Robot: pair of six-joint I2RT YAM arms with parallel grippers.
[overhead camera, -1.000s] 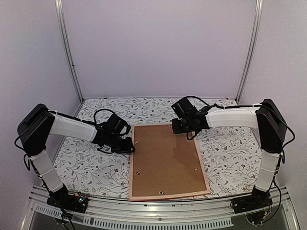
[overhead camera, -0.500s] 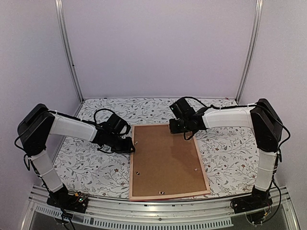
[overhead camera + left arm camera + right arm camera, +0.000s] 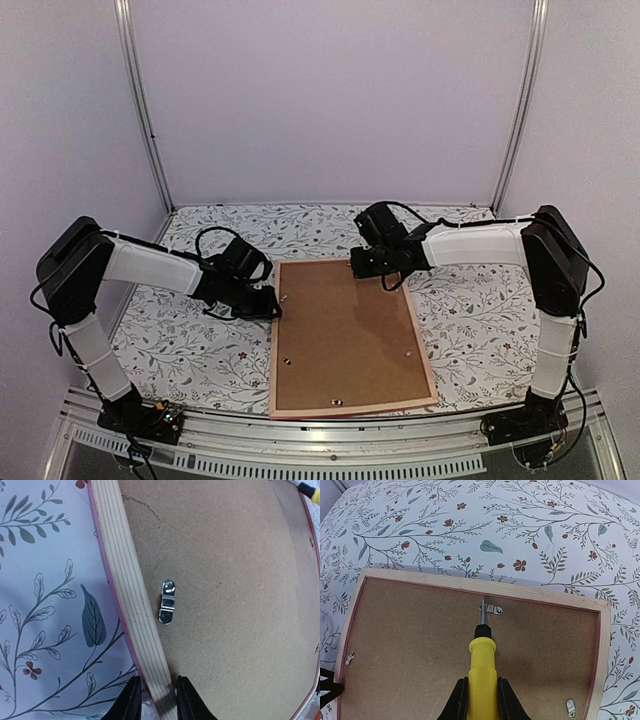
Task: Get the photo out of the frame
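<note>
The frame point(image 3: 272, 350) lies face down, its pale wood back up, with the brown backing board point(image 3: 345, 335) set in it. The photo is hidden under the board. My left gripper point(image 3: 272, 310) is shut on the frame's left rail point(image 3: 131, 595), one finger on each side, next to a metal clip point(image 3: 167, 602). My right gripper point(image 3: 368, 264) is shut on a yellow screwdriver point(image 3: 482, 675). The screwdriver's tip touches the left end of the clip point(image 3: 492, 609) at the middle of the frame's far rail point(image 3: 470, 586).
More small metal clips sit on the board near the right rail point(image 3: 570, 707) and left rail point(image 3: 350, 657). The frame's near end reaches the front edge of the floral table cover point(image 3: 200, 350). Metal posts point(image 3: 145, 120) stand at the back corners.
My right gripper has shifted a little left and farther along the frame's far rail with the screwdriver. The left gripper and the frame have not moved.
</note>
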